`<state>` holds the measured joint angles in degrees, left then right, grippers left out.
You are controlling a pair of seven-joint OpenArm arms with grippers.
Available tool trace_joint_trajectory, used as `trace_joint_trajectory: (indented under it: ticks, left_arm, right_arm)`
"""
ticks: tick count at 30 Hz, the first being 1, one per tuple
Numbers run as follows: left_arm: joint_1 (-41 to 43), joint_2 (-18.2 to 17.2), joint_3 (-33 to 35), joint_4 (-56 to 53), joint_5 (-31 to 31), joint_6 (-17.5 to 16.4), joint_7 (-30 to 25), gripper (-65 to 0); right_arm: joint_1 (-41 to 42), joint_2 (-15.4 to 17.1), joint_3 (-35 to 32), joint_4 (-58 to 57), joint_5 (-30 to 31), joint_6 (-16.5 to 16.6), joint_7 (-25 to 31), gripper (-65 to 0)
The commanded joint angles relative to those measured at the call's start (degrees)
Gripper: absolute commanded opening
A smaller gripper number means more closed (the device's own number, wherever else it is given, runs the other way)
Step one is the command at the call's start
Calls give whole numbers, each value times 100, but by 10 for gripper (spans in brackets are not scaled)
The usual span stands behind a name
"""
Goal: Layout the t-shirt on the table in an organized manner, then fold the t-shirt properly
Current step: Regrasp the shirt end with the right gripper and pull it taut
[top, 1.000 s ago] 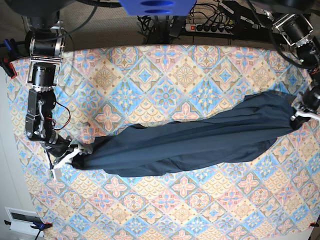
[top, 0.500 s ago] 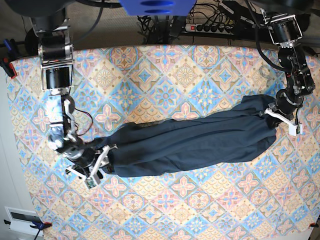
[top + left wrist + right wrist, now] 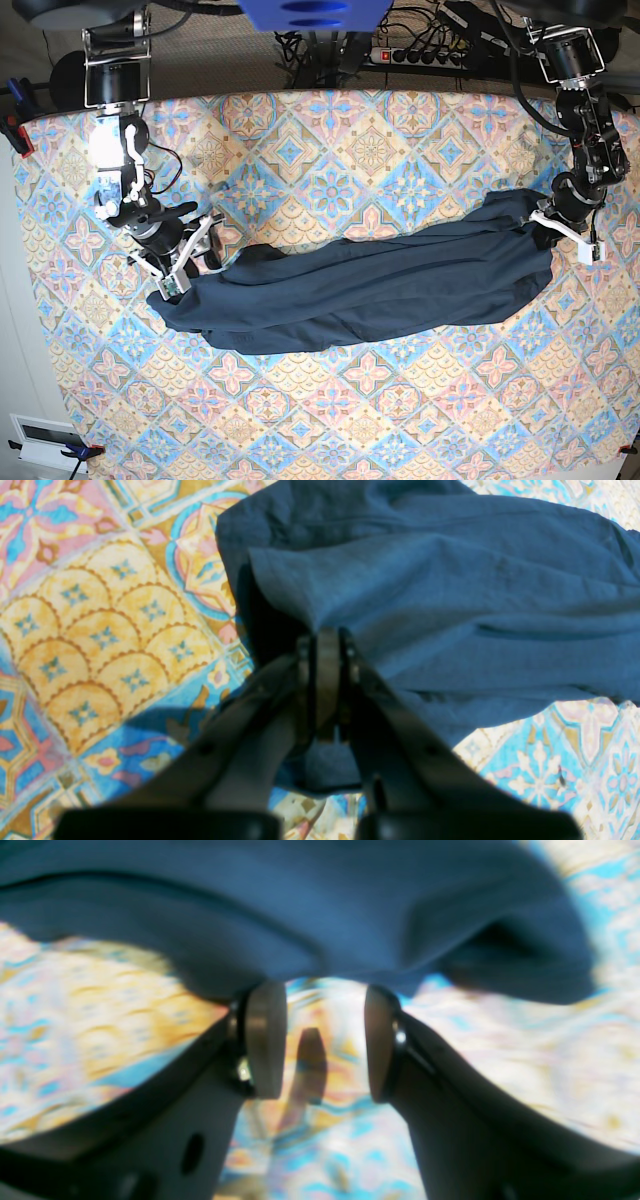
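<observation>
Left gripper (image 3: 327, 680) pinches t-shirt (image 3: 380, 285); right gripper (image 3: 320, 1040) parted (empty).

Right claw (image 3: 325, 1040) parted, empty; t-shirt (image 3: 300, 915) edge just beyond.

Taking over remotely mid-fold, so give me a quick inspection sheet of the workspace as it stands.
Surface: table with a patterned tile cloth, flat.
Job's things: t-shirt bunched into a long band across the middle, not laid out.
Clutter: nothing seen on the cloth.
Grippers: left gripper shut on the t-shirt's end; right gripper open, nothing between its jaws, at the shirt's edge.
Cables: power strip and wires behind the far edge.
Surroundings: clamps at the cloth's edge.
</observation>
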<state>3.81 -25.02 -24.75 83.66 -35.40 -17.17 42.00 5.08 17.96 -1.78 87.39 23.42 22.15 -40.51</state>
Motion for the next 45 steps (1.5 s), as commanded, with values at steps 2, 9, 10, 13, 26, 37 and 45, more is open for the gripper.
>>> trace_joint_trajectory:
  ticks: [2, 9, 10, 13, 26, 37, 45]
  left_arm:
    - [-104, -96, -43, 105, -78, -19, -134, -648]
    - [-87, -123, -43, 113, -359, -19, -134, -648]
    - [-87, -123, -43, 105, -359, -28, -134, -648]
    - [-87, -123, -43, 105, -359, -28, -134, -648]
    - [-87, -114, -43, 105, -359, -28, -134, -648]
    - [-87, -114, -43, 105, -359, -28, -134, -648]
    - [-87, -123, -43, 105, -359, -28, -134, -648]
  right_arm:
    - [173, 64, 15, -67, 300, 5, 179, -400]
    - [173, -94, 15, -665, 564, 5, 187, -399]
    - [173, -191, 33, -709, 564, 5, 187, -399]
    - [173, -261, 15, -823, 546, 5, 179, -401]
    - [182, -508, 7, -999, 564, 5, 354, -266]
    - [701, -552, -11, -1412, 572, 5, 372, -251]
    - [753, -859, -169, -2063, 537, 5, 398, -251]
